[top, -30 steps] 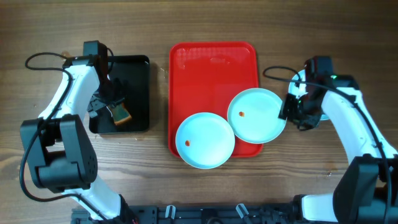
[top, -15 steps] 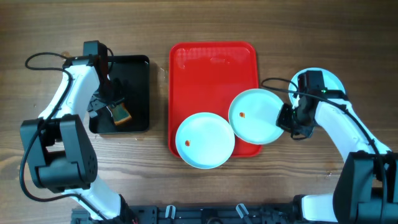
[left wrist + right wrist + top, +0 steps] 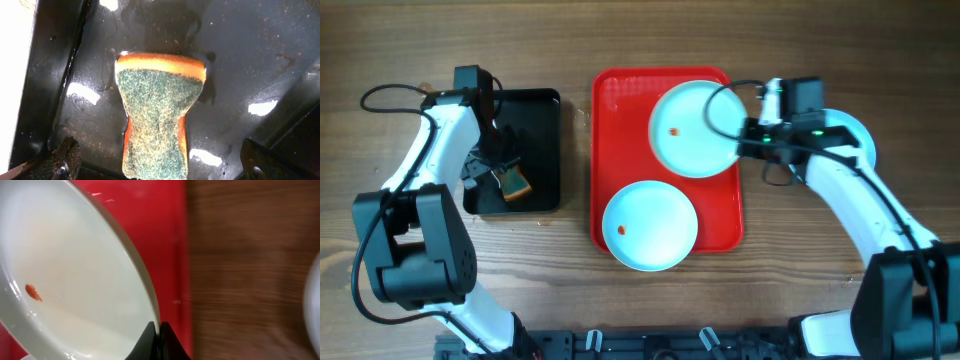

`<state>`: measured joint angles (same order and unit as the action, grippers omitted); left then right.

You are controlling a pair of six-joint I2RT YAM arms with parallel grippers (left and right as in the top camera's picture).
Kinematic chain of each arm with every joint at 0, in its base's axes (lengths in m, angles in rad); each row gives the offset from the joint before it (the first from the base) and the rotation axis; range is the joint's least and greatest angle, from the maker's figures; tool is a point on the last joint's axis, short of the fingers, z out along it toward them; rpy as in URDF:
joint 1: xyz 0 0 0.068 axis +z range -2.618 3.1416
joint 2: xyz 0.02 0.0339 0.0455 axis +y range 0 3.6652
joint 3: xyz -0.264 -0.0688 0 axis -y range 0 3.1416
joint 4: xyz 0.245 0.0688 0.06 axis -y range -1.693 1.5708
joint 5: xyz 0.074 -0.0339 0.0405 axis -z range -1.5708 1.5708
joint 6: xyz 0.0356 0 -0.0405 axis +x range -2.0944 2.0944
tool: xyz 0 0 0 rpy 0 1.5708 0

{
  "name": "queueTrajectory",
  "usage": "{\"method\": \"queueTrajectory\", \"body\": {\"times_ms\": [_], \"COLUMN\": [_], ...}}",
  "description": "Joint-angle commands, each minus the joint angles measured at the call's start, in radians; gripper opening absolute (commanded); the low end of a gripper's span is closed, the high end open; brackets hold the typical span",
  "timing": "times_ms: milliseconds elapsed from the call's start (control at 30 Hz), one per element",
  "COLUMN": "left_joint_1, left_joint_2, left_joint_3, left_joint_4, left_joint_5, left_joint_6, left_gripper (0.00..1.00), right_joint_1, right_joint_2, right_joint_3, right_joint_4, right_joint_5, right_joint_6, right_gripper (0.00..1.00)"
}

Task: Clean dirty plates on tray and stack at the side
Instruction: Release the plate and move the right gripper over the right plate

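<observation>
Brown wooden table point(image 3: 560, 300): we see it from above, with everything standing on it.
Large flat red rectangular plastic tray point(image 3: 620, 130): at the table's centre, its long sides running 12 to 6 o'clock.
Smaller black rectangular tray point(image 3: 542, 130): just beside the red tray at its 9 o'clock, wet and glossy.
Far round pale-blue plate point(image 3: 705, 135): over the red tray's 1 o'clock corner, with its edge crossing the rim at 3 o'clock. We cannot tell whether it rests there or is lifted.
Near round pale-blue plate point(image 3: 655, 225): at the red tray's 6 o'clock, overhanging the near rim.
Third pale-blue plate point(image 3: 863, 140): on the table at the red tray's 2 o'clock, partly hidden by the right arm point(image 3: 865, 205).
Orange sponge with a green scouring face point(image 3: 160, 115): in the black tray.
Right gripper point(image 3: 159, 341): clamped on the far plate's rim at its 3 o'clock.
Left gripper point(image 3: 160, 167): its fingers point(image 3: 65, 157) show on either side of the sponge. They do not press it.
Reddish-brown stain spots point(image 3: 673, 131): one on each of the two tray plates, toward 9 o'clock.
</observation>
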<state>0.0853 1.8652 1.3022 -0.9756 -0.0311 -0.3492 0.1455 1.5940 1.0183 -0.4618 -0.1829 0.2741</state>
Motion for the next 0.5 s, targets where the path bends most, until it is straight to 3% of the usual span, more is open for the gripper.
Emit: {"method": "queueTrajectory", "body": {"times_ms": [0,233,267,333,467], "left_joint_1": [0.003,0.003,0.003,0.003,0.003], "left_joint_2": [-0.005,-0.005,-0.005,-0.005,-0.005], "left_joint_3": [-0.006,-0.006,-0.006,-0.006,-0.006], "left_joint_4": [0.0,0.0,0.0,0.0,0.0], "left_joint_5": [0.005,0.005,0.005,0.005,0.005], "left_joint_6": [0.005,0.005,0.005,0.005,0.005], "left_gripper": [1.0,1.0,1.0,1.0,1.0], "right_joint_1": [0.068,0.108,0.111,0.113,0.113], "right_joint_2": [0.08,0.151,0.151,0.149,0.129], "right_joint_3": [0.021,0.021,0.021,0.021,0.022], "right_joint_4": [0.078,0.146,0.145,0.132,0.074], "right_joint_5": [0.031,0.027,0.026,0.024,0.008], "right_joint_6": [0.012,0.023,0.022,0.029,0.19], "right_gripper": [0.04,0.06,0.21,0.39,0.43]}}
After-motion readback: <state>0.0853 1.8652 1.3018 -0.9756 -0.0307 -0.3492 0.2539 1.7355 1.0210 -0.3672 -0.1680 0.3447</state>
